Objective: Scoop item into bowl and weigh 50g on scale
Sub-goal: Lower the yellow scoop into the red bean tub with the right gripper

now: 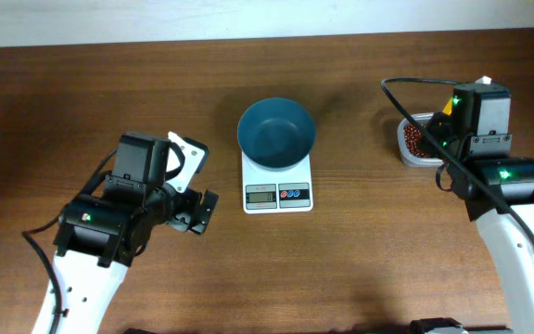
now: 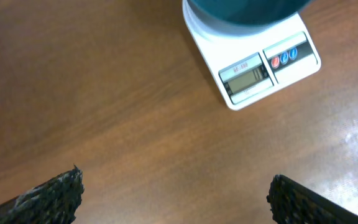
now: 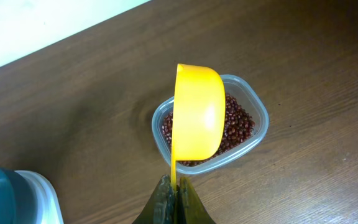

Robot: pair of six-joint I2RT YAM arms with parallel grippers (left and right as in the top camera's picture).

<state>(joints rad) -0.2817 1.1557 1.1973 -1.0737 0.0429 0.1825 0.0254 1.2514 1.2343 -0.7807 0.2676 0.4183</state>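
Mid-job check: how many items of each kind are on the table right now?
Bowls: 1, teal bowl
Scales: 1, white scale
Tubs: 1, clear tub holding beans
Scoops: 0, yellow scoop is in my right gripper
Total: 3

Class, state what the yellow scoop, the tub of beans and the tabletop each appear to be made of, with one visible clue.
The scoop looks plastic: uniform yellow, smooth sheen; the tub, clear plastic, beans show through its wall; the tabletop, wood or laminate, brown grain streaks.
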